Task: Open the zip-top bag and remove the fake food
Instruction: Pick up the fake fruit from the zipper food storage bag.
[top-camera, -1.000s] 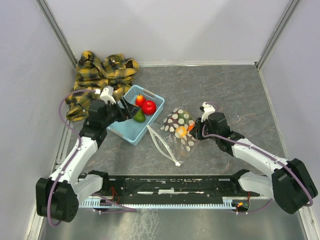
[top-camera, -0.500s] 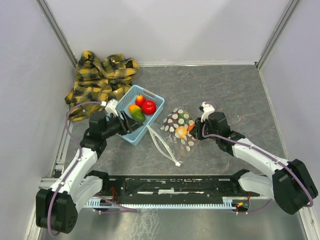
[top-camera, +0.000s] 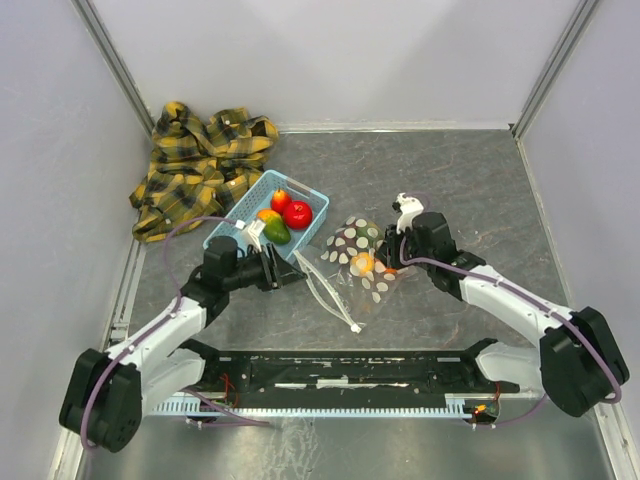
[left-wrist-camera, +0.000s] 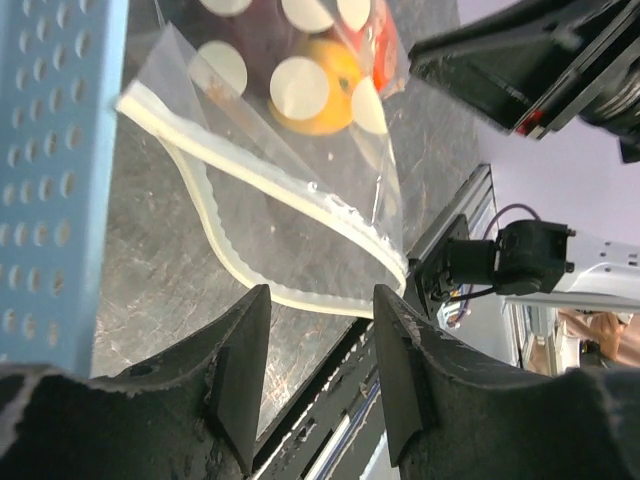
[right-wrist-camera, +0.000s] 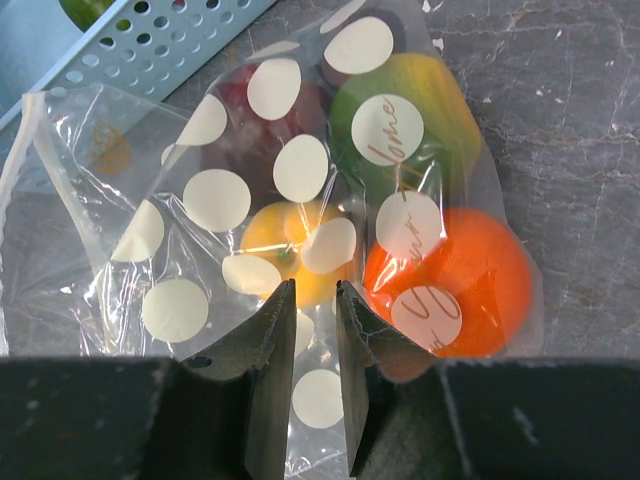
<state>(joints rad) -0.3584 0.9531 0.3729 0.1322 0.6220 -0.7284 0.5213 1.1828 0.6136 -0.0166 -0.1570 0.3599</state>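
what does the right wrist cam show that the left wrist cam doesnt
Only the right wrist view: the green fruit inside the zip-top bag, and the right gripper slightly open over the bag.
Only the left wrist view: the bag's mouth seen head-on with its white zip strip parted, the open, empty left gripper short of it, and the right arm beyond.
Both: the dotted bag, the yellow fruit, the orange fruit and the blue basket.

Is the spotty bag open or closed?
Open. The zip-top bag gapes: its white zip strips stand apart, fake food inside.
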